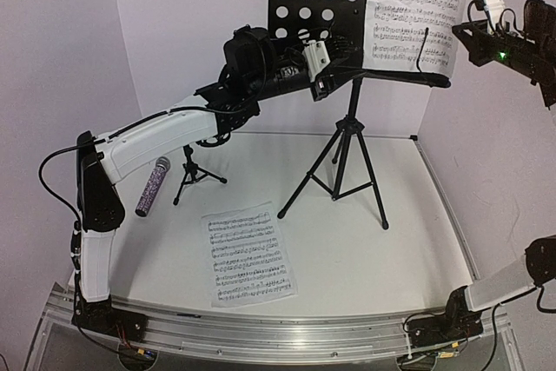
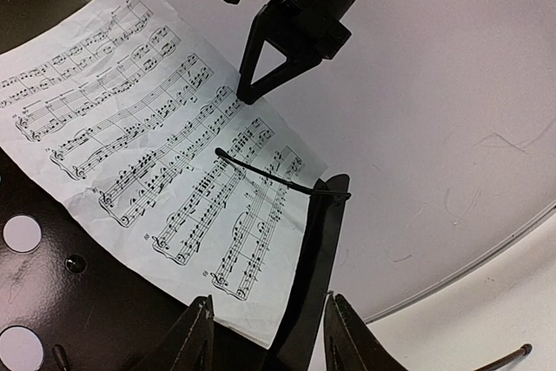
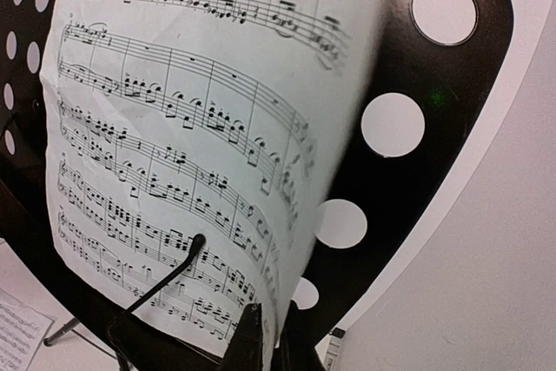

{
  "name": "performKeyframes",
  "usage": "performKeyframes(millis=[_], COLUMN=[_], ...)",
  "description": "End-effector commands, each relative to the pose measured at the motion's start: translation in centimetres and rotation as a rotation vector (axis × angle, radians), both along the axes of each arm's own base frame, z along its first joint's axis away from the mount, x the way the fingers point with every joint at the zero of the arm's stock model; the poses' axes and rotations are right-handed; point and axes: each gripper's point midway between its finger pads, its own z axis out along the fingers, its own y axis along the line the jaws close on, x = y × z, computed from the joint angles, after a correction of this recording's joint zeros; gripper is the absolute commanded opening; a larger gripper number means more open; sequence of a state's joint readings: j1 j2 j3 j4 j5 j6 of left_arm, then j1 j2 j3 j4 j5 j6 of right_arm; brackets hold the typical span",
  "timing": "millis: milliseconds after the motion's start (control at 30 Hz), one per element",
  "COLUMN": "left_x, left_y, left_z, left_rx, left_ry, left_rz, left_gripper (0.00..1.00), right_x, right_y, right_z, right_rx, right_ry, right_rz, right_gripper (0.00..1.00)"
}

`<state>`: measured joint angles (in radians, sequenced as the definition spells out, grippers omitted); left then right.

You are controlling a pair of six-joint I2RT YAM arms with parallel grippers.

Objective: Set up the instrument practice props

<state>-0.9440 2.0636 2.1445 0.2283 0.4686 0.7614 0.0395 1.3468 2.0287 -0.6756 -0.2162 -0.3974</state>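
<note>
Overhead view: the music stand (image 1: 318,6) stands at the back of the table (image 1: 391,249), and I place everything from it. My left gripper (image 1: 334,76) reaches to the stand's ledge (image 1: 391,78), I judge to steady the stand while a page is being settled. My right gripper (image 1: 458,30) meets the outer edge of the sheet-music page (image 1: 415,10) leaning on the stand. In front of the stand the second page (image 1: 249,254) lies flat, not yet set up. Left of the stand is the mic stand (image 1: 193,173), and farther left the microphone (image 1: 152,187) lies on its side, not in the ring.

Left wrist view: my jaws are about half apart astride the ledge. I cannot tell whether they pinch it. A wire retainer (image 2: 261,169) crosses the page, I judge to keep it from slipping.

Right wrist view: my jaws are all but closed on the page's edge, which is bent out from the stand.

Count: one music stand, two pages, one mic stand, one microphone, two retainers in sight.
</note>
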Motion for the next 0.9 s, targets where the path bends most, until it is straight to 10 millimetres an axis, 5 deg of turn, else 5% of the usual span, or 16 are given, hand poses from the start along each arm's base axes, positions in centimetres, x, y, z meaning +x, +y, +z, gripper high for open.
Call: performKeyframes(millis=[0,100,400,633,867], left_x=[-0.2,-0.3,-0.4,-0.4,-0.5], left_y=[0.2,0.3,0.3,0.6,0.5], left_z=[0.9,0.9,1.0,1.2,0.9], left_rx=[-0.024,-0.021,-0.022,-0.025,-0.022], left_ry=[-0.016,-0.014,-0.018,-0.025,-0.035], left_rz=[0.004,0.003,0.002,0.01,0.008], left_gripper=[0.43,0.43,0.43,0.43,0.43], right_x=[-0.6,-1.1,0.1,0.9,0.8], right_y=[-0.9,-1.2,-1.0,-1.8,-2.2], right_z=[0.6,0.8,-1.1,-2.6,-1.9], right_rx=[-0.012,-0.016,0.019,0.007,-0.014], right_ry=[-0.024,-0.033,0.028,0.061,0.033], right_rz=[-0.049,-0.064,-0.059,-0.108,-0.129], right_gripper=[0.16,0.21,0.04,0.0,0.0])
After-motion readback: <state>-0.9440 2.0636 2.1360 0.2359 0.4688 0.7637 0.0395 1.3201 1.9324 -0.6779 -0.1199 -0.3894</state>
